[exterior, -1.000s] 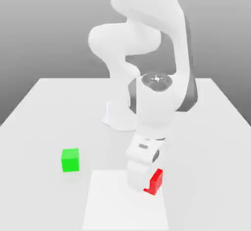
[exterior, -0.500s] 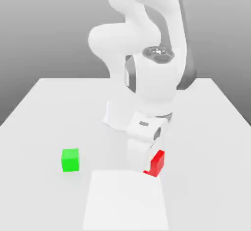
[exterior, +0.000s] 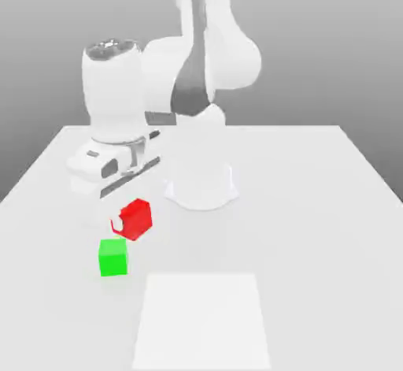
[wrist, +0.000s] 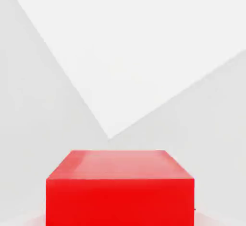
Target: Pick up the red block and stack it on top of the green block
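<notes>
Closed on the red cube, the gripper holds it between its two fingers, whose pale tips press against its sides; the cube is turned at an angle to the green one, with a corner pointing down in the exterior view, and in the hand view its red front and paler top face show plainly; just beside it, a little lower in the exterior view and toward that view's left, the green cube sits upright on the tabletop, its top face bare, the two cubes apart in that view; how high the red one hangs I cannot tell; farther out, toward the exterior view's right and nearer that camera, a flat white square panel lies on the table, one corner of it showing beyond the red cube in the hand view; behind, the arm's white round base stands on the table, well apart from the green cube, with the bulky arm links above.
</notes>
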